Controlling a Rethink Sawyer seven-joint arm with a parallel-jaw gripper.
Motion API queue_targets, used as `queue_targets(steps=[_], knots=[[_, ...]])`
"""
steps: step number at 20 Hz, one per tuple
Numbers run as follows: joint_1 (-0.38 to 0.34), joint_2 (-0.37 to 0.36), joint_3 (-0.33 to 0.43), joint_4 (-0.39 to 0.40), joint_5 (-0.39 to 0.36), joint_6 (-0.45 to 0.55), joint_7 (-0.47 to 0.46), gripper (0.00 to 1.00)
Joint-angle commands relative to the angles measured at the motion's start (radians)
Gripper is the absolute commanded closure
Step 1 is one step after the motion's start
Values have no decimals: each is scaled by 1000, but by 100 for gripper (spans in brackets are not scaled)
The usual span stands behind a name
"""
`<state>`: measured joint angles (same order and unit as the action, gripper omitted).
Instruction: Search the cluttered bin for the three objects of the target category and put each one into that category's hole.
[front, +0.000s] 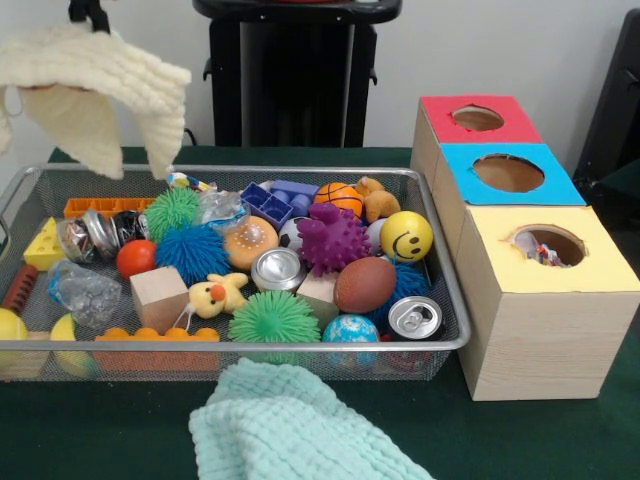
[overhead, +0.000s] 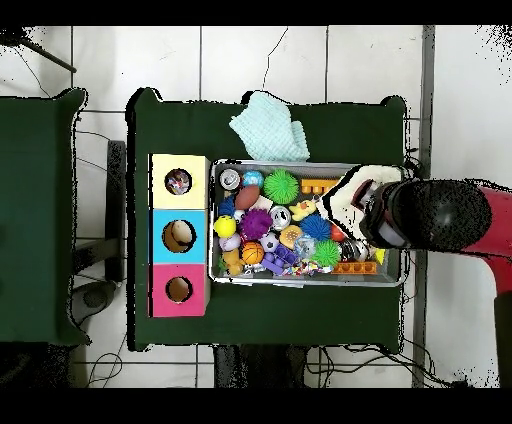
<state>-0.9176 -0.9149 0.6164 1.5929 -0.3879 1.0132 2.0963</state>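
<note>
A cream knitted cloth (front: 95, 85) hangs in the air over the left end of the wire mesh bin (front: 300, 172), held from above by my gripper (front: 88, 12), whose black tip shows at the top edge. In the overhead view the arm (overhead: 430, 212) hides the gripper, and the cloth (overhead: 350, 190) shows beside it. The bin holds several toys: a smiley ball (front: 406, 235), a purple spiky ball (front: 333, 238), a brown football (front: 364, 284), two cans (front: 277, 268) (front: 414, 316), a wooden cube (front: 158, 293) and a yellow duck (front: 215, 295). Right of the bin stand red (front: 445, 125), blue (front: 465, 180) and yellow (front: 500, 265) hole boxes.
A teal cloth (front: 290, 425) lies on the green table in front of the bin. Something small shows inside the yellow box's hole (front: 548, 245). A black stand (front: 295, 70) rises behind the bin.
</note>
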Motion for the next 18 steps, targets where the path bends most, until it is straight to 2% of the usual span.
queue_targets(steps=[1, 11, 18], knots=[[29, -115, -50, 126, 64, 148, -39, 100], [64, -133, -90, 144, 79, 138, -16, 100], [73, -106, -103, 143, 70, 98, -21, 100]])
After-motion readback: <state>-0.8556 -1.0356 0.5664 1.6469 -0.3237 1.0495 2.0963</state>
